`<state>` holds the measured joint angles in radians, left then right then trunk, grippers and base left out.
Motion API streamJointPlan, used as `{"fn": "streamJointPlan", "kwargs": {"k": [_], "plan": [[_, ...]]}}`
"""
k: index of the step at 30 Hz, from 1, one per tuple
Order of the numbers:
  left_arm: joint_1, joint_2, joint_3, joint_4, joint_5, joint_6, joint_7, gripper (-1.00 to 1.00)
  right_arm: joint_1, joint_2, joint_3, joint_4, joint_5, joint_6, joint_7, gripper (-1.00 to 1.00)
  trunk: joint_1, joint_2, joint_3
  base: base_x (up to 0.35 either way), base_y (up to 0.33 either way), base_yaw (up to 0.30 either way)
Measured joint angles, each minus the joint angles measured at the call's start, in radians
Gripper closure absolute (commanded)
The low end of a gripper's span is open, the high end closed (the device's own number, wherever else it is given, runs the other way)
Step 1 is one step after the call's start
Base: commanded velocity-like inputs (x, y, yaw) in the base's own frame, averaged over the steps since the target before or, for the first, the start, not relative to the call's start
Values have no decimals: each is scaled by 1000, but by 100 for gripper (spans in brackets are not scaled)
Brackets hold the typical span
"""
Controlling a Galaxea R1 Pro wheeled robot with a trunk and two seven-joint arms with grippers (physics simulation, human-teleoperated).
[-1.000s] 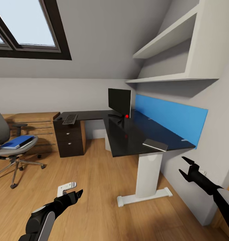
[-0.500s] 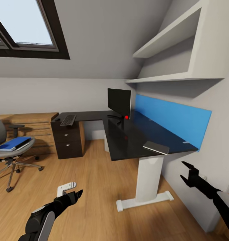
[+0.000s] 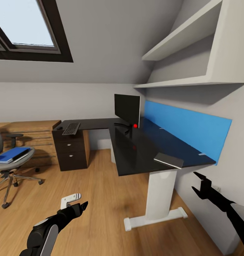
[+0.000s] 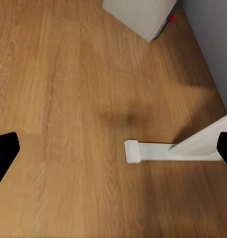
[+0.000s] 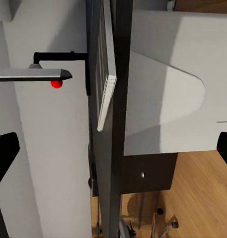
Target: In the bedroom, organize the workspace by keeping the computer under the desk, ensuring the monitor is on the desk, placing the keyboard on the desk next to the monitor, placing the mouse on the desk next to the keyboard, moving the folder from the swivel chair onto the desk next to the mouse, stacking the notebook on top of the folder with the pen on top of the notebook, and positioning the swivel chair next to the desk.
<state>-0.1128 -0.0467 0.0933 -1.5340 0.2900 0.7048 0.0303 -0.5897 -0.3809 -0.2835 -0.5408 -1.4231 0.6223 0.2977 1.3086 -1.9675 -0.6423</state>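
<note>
- The chair (image 3: pixel 8 160) was cut off by the head view's left edge; only part of its backrest showed.
- The folder (image 3: pixel 12 154) lay on its seat, its far end cropped.
- A small dark item left of the keyboard (image 3: pixel 71 128) was too small to identify.

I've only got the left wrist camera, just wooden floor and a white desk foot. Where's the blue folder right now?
Observer: In the head view the folder lies on the seat of the swivel chair, off to the robot's left and apart from the desk.
Operator: Okay, and is the keyboard up on the desk?
Observer: Yes. The keyboard lies on the desk's far wing, above the black drawers, well apart from the monitor, which stands at the corner.
</note>
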Motion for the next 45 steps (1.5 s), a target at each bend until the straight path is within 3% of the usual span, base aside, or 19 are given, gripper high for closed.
{"fn": "streamJointPlan", "kwargs": {"k": [5,9,13,28,45], "plan": [[0,1,5,-2,0,1,0,-100,0,1,2,1,1,-1,-16,-100,0,0,0,171,0,0],[0,3,69,-17,2,7,-1,-100,0,12,4,0,2,-7,-74,-100,0,0,0,32,2,0],[0,14,86,-29,3,9,-2,-100,0,23,7,-1,4,-10,-82,-100,0,0,0,194,56,0],[0,28,96,-34,6,11,-4,-100,0,41,13,-1,31,-10,-86,-100,0,0,0,246,145,0],[0,28,95,-34,7,10,-4,-100,0,43,15,-3,35,-10,-86,-100,0,0,0,22,12,0]]}}
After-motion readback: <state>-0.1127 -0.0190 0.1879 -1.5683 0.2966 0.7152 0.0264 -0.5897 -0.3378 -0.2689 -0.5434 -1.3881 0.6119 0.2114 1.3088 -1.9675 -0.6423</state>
